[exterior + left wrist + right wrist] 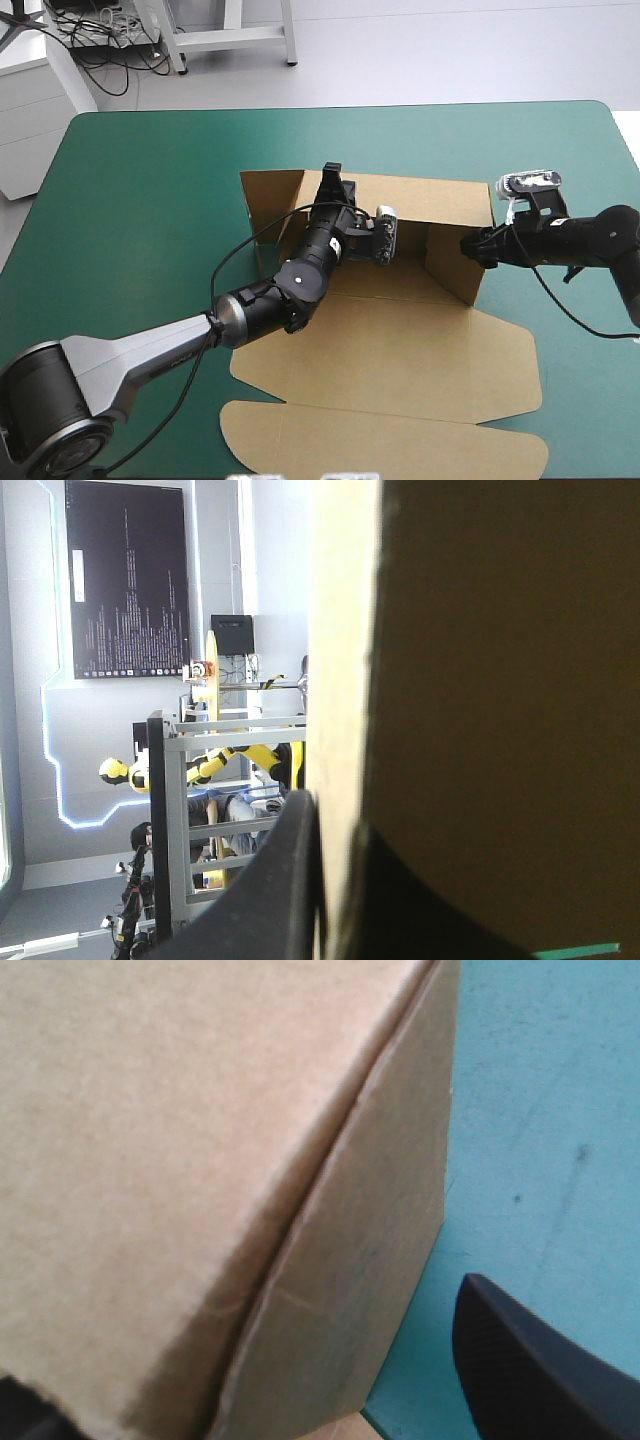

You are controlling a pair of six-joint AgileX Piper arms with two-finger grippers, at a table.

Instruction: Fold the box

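Left gripper point(335, 182): fingers pressed nearly together, pinching the top edge of the box's far wall point(430, 195); in its wrist view the board stands between the two black fingers point(285, 880).
Right gripper point(468, 246): fingers spread, holding nothing; the outer corner of the right wall point(452, 262) sits between them, with teal-green cover beside one finger point(530, 1360); contact with the board cannot be told.
Box point(400, 350): middle of the high view, on the teal-green table point(150, 180); far and right walls raised in the upper centre; base and lid panels point(380, 440) flat toward the lower edge.

Risks, judged:
- right wall looks unsecured; with that gripper not gripping, it could sag outward or fall in;
- a left-arm pull on the pinched wall could crease the board off its score line, or drag the whole sheet across the cover;
- a right-hand push against the corner could shift the box and twist the wall in the left grip.
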